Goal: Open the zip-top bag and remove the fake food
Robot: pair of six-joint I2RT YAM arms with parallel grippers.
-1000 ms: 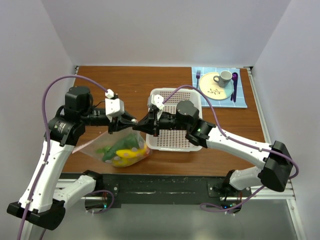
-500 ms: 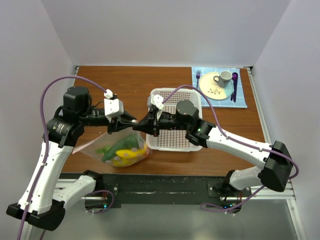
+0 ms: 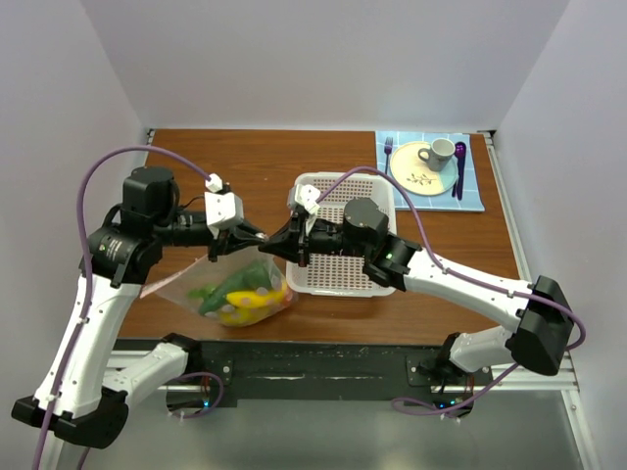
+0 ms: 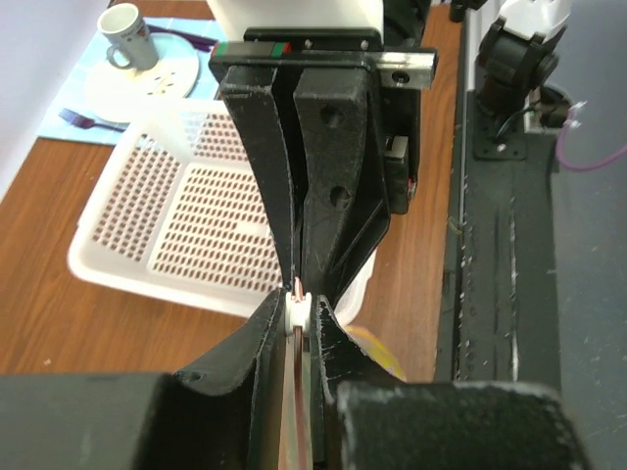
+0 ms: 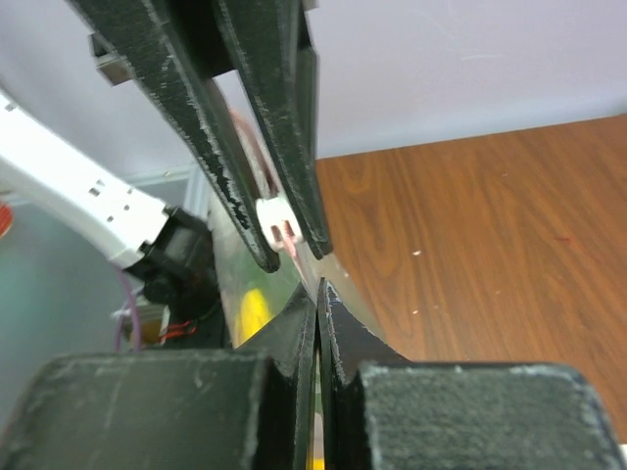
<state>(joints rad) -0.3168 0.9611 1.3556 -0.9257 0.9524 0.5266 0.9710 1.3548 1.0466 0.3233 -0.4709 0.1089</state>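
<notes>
A clear zip-top bag (image 3: pixel 223 284) is shown lifted by its top edge above the near left part of a wooden table (image 3: pixel 255 166), its body sagging down toward the table's front edge. The fake food (image 3: pixel 243 296) is all inside it: yellow, green and a little orange-red can be made out through the plastic. Nothing has been taken out.

At the bag's mouth, a small white slider (image 4: pixel 298 315) is seen on the pinkish zip strip. The left gripper (image 3: pixel 255 236) is clamped on this slider, which sits pinched between its fingertips in both wrist views. The right gripper (image 3: pixel 271 245) faces it tip to tip and is clenched on the bag's top edge just beside the slider.

A white perforated basket (image 3: pixel 338 290) stands just right of the bag, under the right arm. A plate (image 3: pixel 416 180) with a mug (image 3: pixel 439 152) lies well apart at the far right corner.

The step in hand is judged to be the opening of the zip, with the mouth apparently not yet parted. For the next move, the slider would need to be drawn along the strip by the left gripper while the edge is held fast by the right, with both grips kept firm so the thin plastic is not let slip.
</notes>
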